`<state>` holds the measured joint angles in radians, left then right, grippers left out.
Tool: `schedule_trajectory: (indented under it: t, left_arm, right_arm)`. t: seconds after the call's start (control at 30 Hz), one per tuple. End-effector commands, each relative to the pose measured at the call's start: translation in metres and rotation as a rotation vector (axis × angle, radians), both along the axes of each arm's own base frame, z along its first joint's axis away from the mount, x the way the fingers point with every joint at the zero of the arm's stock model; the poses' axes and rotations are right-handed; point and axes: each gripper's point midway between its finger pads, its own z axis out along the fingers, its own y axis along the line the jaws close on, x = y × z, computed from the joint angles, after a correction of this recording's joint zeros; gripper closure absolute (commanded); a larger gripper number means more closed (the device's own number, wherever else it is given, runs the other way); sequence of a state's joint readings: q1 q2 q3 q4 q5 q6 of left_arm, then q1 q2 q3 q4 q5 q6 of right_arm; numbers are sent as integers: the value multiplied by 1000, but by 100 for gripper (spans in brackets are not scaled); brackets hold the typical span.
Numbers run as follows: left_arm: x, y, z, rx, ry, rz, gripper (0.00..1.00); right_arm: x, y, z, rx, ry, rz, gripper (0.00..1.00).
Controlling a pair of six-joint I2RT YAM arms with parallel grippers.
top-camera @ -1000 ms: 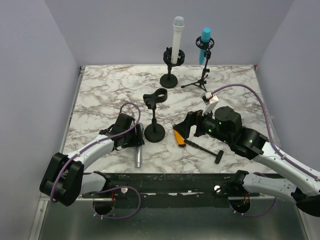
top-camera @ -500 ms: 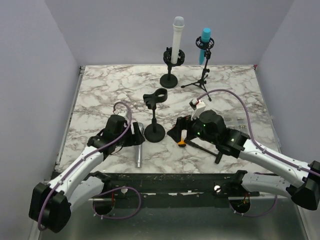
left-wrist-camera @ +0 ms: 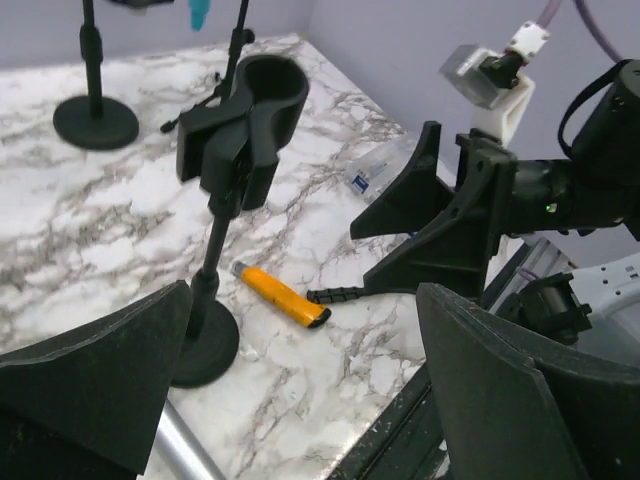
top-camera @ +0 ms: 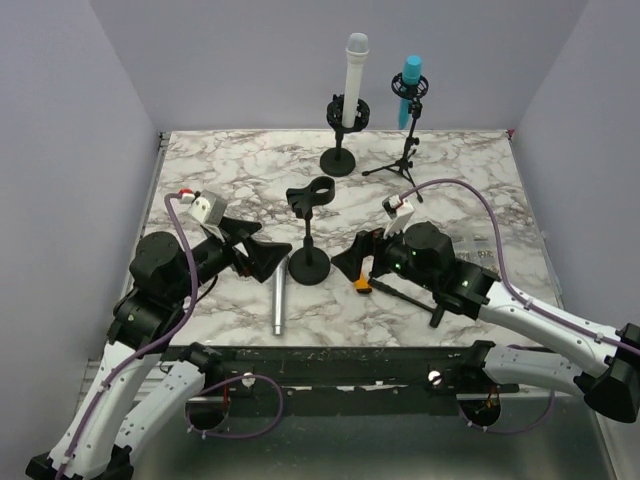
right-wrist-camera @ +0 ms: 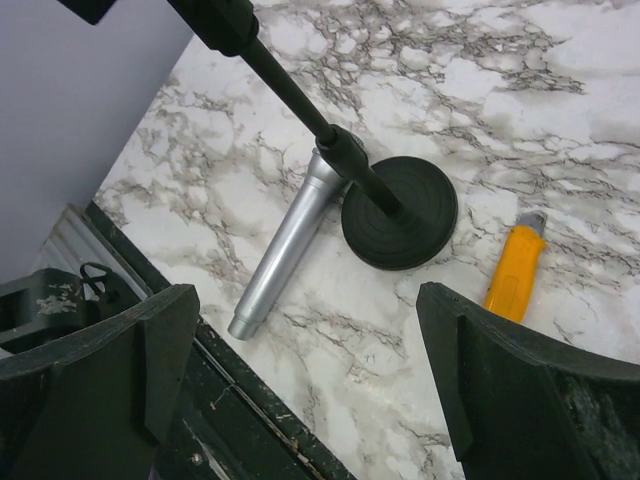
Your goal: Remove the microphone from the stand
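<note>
Silver microphone (top-camera: pixel 277 300) lies flat on the marble table (top-camera: pixel 200 180), lower centre of the top view and out of the clip (top-camera: pixel 311 195). Its upper end is at the round base of the short black stand (top-camera: pixel 309 266); I cannot tell whether they touch or sit just beside each other. The stand is upright at frame centre.

My left gripper (top-camera: pixel 270 246) is spread wide and holds nothing. It sits just left of the stand, fingertips pointing toward it, above the microphone's upper end.

My right gripper (top-camera: pixel 350 258) is also spread and empty, just right of the stand base. An orange utility knife (top-camera: pixel 360 283) lies below it on the marble. In the right wrist view the microphone runs diagonally through mid-frame, between my two fingers (right-wrist-camera: pixel 100 370).

At the upper centre of the top view, a white microphone (top-camera: pixel 355 75) and a teal microphone (top-camera: pixel 411 80) stand in their own holders.
</note>
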<state>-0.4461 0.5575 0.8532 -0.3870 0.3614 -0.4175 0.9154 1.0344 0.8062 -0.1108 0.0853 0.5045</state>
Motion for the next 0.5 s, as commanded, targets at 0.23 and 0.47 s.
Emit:
schedule_trajectory:
  t: [0.23, 0.47]
  left_arm:
    - [26, -33, 86, 21, -229, -156, 3]
    - [53, -42, 80, 131, -192, -178, 5]
  right_arm:
    - [1, 10, 22, 102, -36, 8, 0]
    - [5, 15, 29, 118, -58, 11, 0]
